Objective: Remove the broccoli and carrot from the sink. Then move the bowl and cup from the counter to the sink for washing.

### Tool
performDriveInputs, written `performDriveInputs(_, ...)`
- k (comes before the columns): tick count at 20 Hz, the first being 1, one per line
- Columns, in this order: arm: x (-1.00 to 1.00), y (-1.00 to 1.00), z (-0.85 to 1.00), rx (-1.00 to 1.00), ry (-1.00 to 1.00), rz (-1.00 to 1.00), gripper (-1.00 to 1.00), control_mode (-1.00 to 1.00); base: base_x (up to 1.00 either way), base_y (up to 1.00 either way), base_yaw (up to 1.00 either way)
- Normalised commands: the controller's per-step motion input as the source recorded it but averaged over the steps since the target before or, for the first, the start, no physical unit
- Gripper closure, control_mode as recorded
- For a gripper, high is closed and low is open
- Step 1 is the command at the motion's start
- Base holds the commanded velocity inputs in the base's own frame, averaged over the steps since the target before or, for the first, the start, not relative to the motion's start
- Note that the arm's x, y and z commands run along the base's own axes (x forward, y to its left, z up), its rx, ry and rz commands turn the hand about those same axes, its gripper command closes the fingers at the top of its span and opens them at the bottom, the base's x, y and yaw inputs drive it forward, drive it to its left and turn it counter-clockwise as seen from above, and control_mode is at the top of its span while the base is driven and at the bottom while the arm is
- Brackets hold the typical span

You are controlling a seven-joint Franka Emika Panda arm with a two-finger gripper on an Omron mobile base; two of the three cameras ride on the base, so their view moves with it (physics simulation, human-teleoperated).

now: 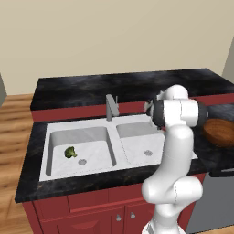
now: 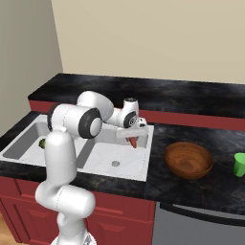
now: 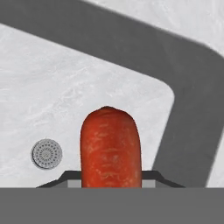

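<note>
One carrot [image 3: 110, 146] hangs clamped in the claw [image 2: 133, 139] above the sink [image 2: 103, 153].

A beige wall [image 1: 114, 32] is rising at the back. Wooden flooring [image 1: 13, 137] is showing at the left, and a grey panel [image 2: 201, 227], possibly a dishwasher front, is sitting beside red cabinets [image 1: 91, 212].
</note>
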Motion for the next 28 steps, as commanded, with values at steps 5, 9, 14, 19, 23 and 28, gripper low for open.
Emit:
performDriveInputs(5,-0.01,-0.12,0.32,0.00,-0.06,0.00,1.00,-1.00,0.00,0.00,0.00)
performDriveInputs(9,0.00,-0.22,0.21,0.00,-0.04,-0.03,1.00,-1.00,0.00,0.00,0.00)
performDriveInputs(14,0.02,-0.27,0.18,0.00,0.00,-0.10,1.00,-1.00,0.00,0.00,0.00)
performDriveInputs(19,0.09,-0.26,0.16,0.00,0.00,-0.12,1.00,-1.00,0.00,0.00,0.00)
performDriveInputs(23,0.16,-0.27,0.08,0.00,0.00,-0.12,1.00,-1.00,0.00,0.00,0.00)
performDriveInputs(28,0.18,-0.29,0.00,0.00,0.00,-0.12,1.00,-1.00,0.00,0.00,0.00)
